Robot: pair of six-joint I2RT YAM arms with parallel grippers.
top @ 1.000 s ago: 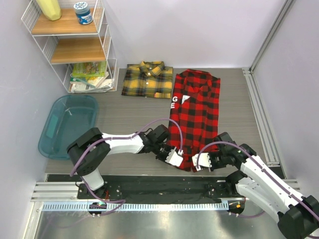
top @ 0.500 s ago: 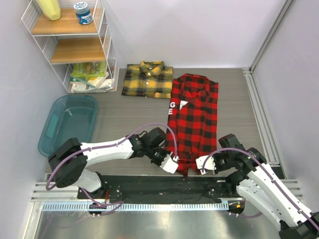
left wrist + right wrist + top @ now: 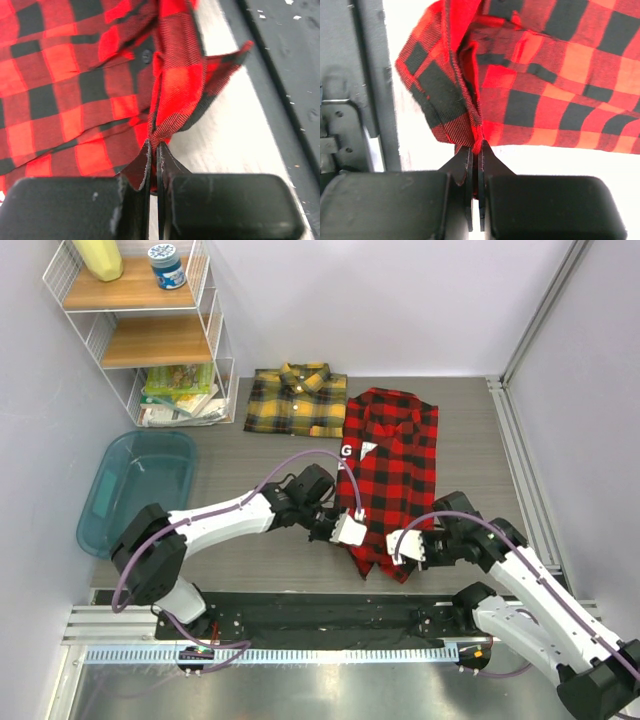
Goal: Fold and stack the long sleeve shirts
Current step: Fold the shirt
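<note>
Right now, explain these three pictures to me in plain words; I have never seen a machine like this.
The machine is two robot arms bolted at the near edge of a table, each ending in a two-finger gripper. The wide picture looks down from above and behind them. The other two come from small cameras on each wrist, looking along the fingers. On the table lie a red-and-black shirt, laid out lengthwise, and a yellow-and-black shirt, folded, farther back. A teal tub and a wire shelf rack stand at the left. The left gripper and the right gripper are each shut on the red-and-black shirt's near end.
</note>
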